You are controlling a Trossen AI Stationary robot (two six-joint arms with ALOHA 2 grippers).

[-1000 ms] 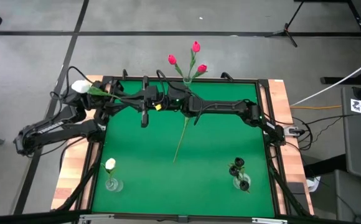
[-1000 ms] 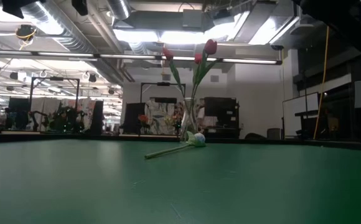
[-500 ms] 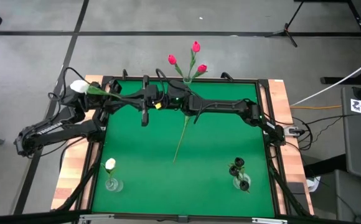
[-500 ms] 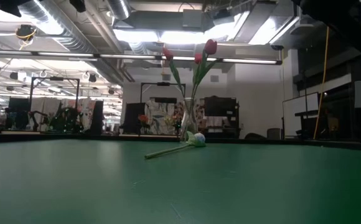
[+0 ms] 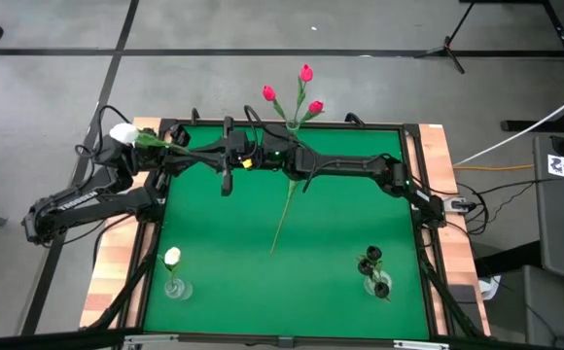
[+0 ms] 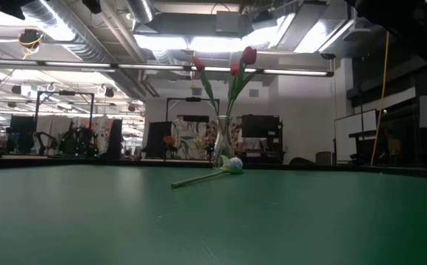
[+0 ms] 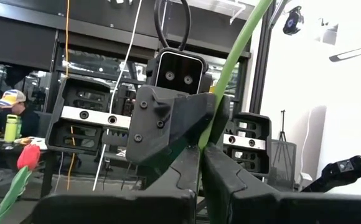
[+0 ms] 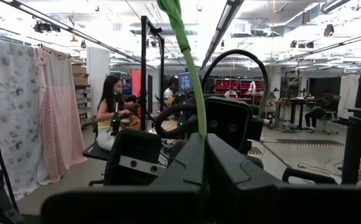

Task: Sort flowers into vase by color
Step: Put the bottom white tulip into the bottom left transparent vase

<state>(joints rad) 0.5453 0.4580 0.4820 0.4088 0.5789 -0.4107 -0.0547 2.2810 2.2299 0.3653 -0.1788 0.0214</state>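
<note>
Both my pincers were pressed together on one stem. My left pincer pinched the white tulip low on its green stalk, and my right pincer, facing it nose to nose, pinched the same stalk just beside it. The two met above the far left part of the tabletop.

The tulip's long axis ran along the far edge. From the pincers, the stalk led back over my left arm, and the white head hung out past the far left corner.

The white vase, with one white bloom in it, stood at the near left corner. That was on my left arm's side and well apart from my right arm. I judged that the right pincer had to let go first. Then the left would swing the stalk end round toward that vase.

Another tulip lay on the tabletop near the middle, with its stalk pointing toward the near edge.
</note>
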